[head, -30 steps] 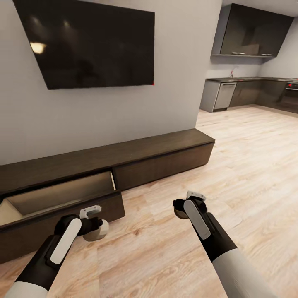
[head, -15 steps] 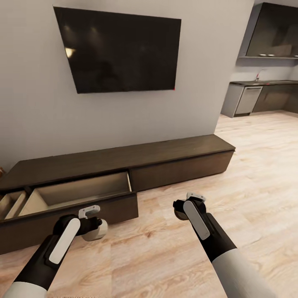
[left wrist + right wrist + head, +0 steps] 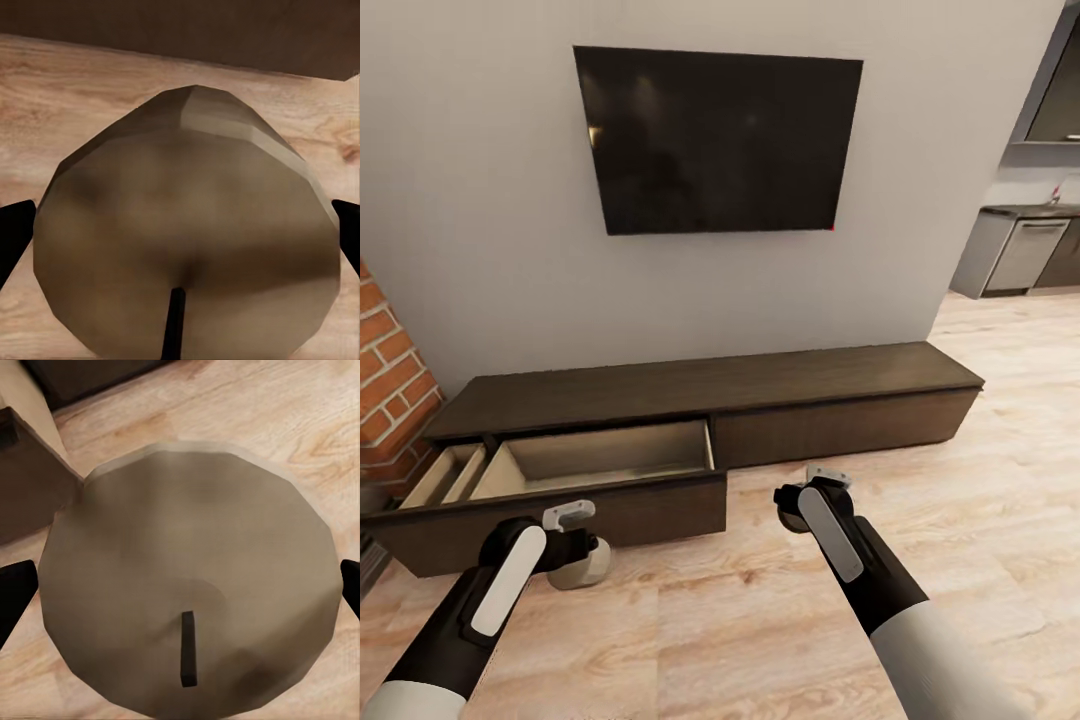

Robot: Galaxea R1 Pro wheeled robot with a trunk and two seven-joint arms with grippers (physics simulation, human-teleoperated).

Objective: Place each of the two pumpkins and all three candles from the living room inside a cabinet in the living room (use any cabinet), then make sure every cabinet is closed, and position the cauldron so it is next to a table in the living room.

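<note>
1. Dark brown wood cabinet (image 3: 760, 390), long axis running along the grey wall, now sits more centred than a second ago because the head camera has swung left; a brick edge (image 3: 385, 390) has come into view.
2. Its left drawer (image 3: 600, 460) stands pulled out, pale beige inside.
3. Left gripper (image 3: 575, 545) clamps a faceted grey-white candle (image 3: 187, 225), wick toward the wrist camera.
4. Right gripper (image 3: 805, 505) holds a second candle (image 3: 187, 585) above plank floor (image 3: 980, 450).
</note>
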